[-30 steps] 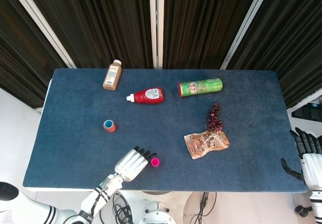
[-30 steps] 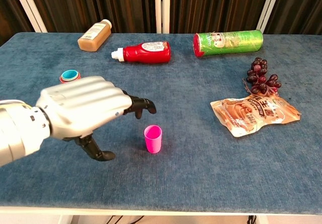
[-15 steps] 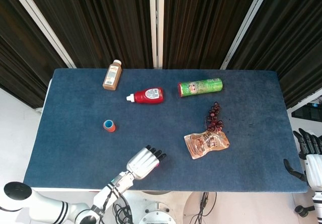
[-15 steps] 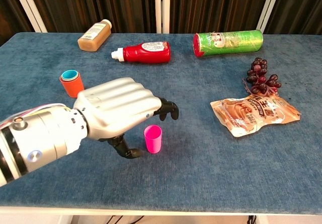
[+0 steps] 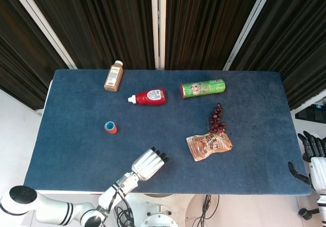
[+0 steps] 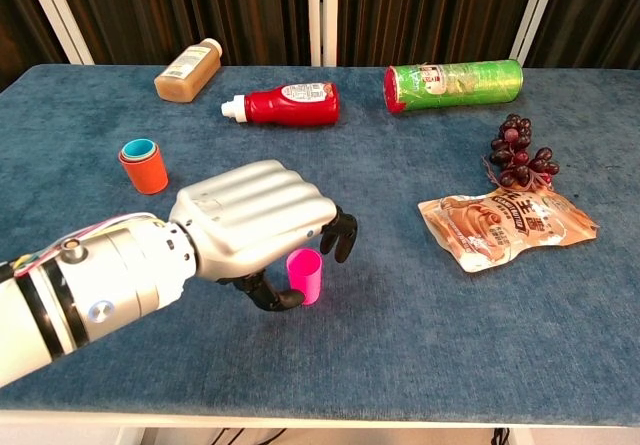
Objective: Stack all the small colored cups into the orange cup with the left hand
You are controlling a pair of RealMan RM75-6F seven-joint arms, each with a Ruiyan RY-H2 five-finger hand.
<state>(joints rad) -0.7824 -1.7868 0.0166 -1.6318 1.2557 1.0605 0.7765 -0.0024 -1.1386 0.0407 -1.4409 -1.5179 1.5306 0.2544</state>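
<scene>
A pink cup (image 6: 305, 275) stands upright on the blue table near the front edge. My left hand (image 6: 255, 215) arches over it, the thumb touching its lower left side and the curled fingers (image 6: 343, 237) hanging just right of its rim with a small gap. In the head view the left hand (image 5: 149, 163) hides that cup. The orange cup (image 6: 145, 168) with a blue cup nested inside stands to the left, also seen from the head as the orange cup (image 5: 110, 127). My right hand (image 5: 311, 153) hangs off the table's right edge, fingers apart and empty.
At the back lie a brown bottle (image 5: 113, 76), a red ketchup bottle (image 5: 148, 97) and a green can (image 5: 202, 88). Dark grapes (image 5: 217, 119) and a snack bag (image 5: 209, 145) lie right of centre.
My left hand has moved right and down over the pink cup, its thumb now reaching the cup's side. The cup has stayed in place; the right hand has barely moved.
</scene>
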